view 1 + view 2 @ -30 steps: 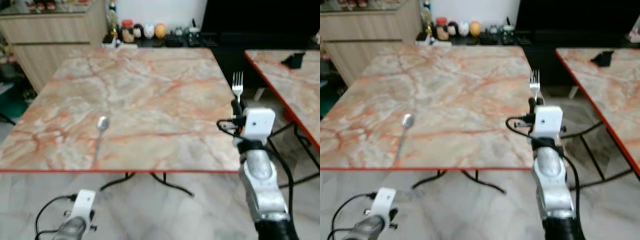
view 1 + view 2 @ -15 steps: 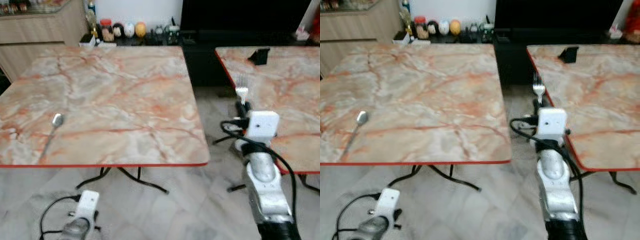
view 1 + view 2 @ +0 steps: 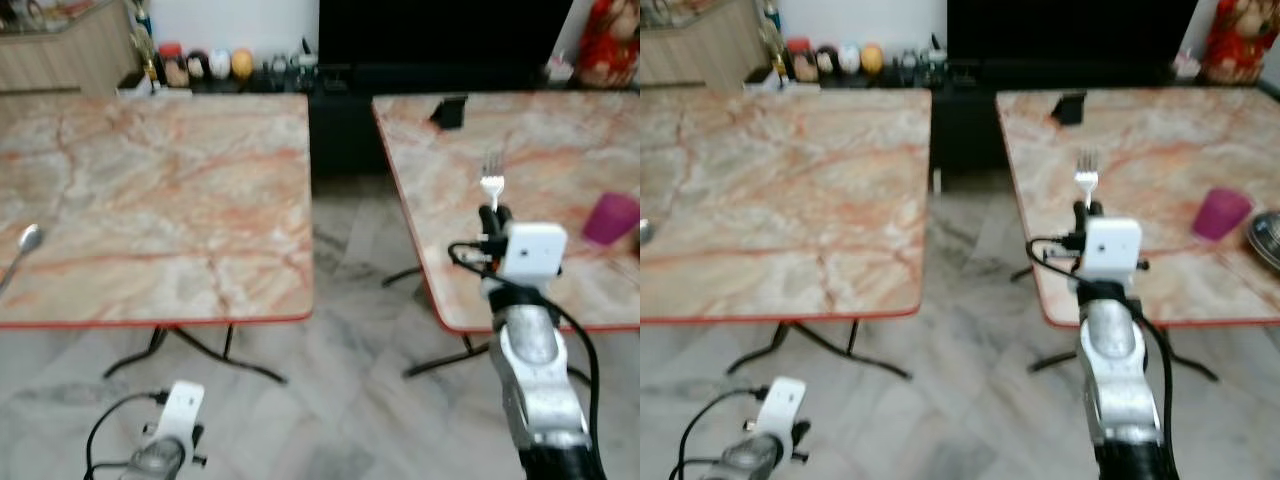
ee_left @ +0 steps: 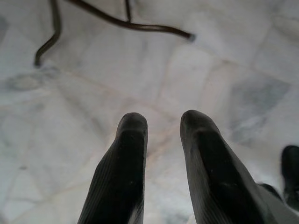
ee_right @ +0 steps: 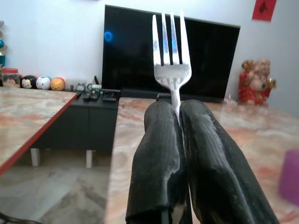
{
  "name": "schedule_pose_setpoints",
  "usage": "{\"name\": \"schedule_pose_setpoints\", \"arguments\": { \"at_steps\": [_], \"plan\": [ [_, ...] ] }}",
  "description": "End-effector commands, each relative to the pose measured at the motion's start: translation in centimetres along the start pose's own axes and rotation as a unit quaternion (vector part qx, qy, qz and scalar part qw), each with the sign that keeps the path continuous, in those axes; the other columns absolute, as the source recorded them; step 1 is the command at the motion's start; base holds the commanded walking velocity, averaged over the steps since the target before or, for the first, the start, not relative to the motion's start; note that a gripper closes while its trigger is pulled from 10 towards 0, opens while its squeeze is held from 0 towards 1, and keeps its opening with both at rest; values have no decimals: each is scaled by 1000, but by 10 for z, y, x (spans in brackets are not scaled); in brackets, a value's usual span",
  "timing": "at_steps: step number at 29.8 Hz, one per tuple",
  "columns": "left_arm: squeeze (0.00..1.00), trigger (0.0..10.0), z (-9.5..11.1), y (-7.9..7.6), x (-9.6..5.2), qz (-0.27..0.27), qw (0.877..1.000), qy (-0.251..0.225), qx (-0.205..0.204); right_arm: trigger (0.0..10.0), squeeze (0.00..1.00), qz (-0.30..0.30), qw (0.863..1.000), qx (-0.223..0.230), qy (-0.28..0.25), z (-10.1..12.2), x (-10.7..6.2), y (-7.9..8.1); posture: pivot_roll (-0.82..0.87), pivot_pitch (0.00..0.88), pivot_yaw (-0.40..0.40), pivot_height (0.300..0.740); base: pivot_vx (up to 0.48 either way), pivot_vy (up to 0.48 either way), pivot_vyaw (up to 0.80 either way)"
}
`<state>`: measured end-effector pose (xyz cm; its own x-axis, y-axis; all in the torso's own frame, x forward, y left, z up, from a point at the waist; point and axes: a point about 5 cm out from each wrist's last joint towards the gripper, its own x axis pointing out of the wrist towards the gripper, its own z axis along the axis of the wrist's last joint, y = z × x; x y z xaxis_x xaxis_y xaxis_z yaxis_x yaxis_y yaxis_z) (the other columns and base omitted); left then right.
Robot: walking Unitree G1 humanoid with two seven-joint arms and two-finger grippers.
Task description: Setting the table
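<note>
Fork (image 5: 171,56) upright, tines above R claw (image 5: 179,116), pinched btwn fingers; L claw (image 4: 161,123) narrow gap.

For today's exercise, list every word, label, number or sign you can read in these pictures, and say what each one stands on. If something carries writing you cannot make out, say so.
No text can be read with certainty.
Red hanging on the wall: a dark character, too small to read.
Jars and bottles on the back counter: any labels too blurred to read.
Fork, held in the right gripper: no visible marking.
Purple cup: no visible print.

Left marble table (image 3: 150,200): spoon (image 3: 22,245). Right table (image 3: 1120,150): purple cup (image 3: 1221,213).
</note>
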<state>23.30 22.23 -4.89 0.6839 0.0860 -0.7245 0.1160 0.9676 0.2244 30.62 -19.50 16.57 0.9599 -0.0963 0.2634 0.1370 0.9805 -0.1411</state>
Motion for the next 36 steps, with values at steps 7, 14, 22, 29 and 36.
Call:
{"name": "schedule_pose_setpoints", "arguments": {
  "at_steps": [7,14,22,29,36],
  "plan": [
    [0,10000,-6,4,-1,0,1000,11,10,10000,0,6,1000,1,-9,4,1,5,-16,0,-2,740,0,-415,0],
    [0,10000,-7,3,-2,-1,1000,11,11,10000,0,5,1000,-1,-9,5,1,4,-19,0,-1,740,0,-415,0],
    [0,10000,-5,4,-1,0,1000,10,9,10000,0,0,1000,-1,-9,5,2,2,-20,0,-2,740,0,-414,0],
    [0,10000,-5,4,-1,1,1000,11,7,10000,0,-1,1000,-3,-8,5,3,2,-18,0,-2,740,0,-414,0],
    [0,10000,-5,5,-1,2,1000,11,6,10000,0,-3,1000,-3,-8,5,4,1,-17,0,-1,740,0,-413,0]
  ]
}}
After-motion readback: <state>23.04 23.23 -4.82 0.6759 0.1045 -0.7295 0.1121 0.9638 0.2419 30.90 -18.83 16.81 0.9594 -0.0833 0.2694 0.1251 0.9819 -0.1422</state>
